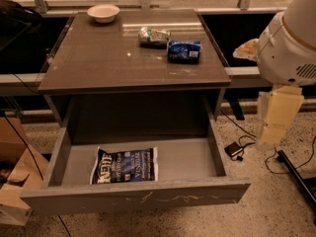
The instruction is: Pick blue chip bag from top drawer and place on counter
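Observation:
The blue chip bag (124, 165), dark navy with white "Kettle" lettering, lies flat in the left half of the open top drawer (192, 159). The drawer is pulled out under the counter (103, 58), a glossy grey-brown tabletop. My gripper (276, 120) hangs from the white arm at the right edge of the view. It is outside the drawer, to the right of it and well apart from the bag, and it holds nothing that I can see.
On the counter sit a white bowl (103, 12) at the back left, a small green-silver can (153, 36) and a bright blue can, both lying on their sides. Cardboard boxes (12, 177) stand on the floor at the left. Cables (237, 149) lie on the floor at the right.

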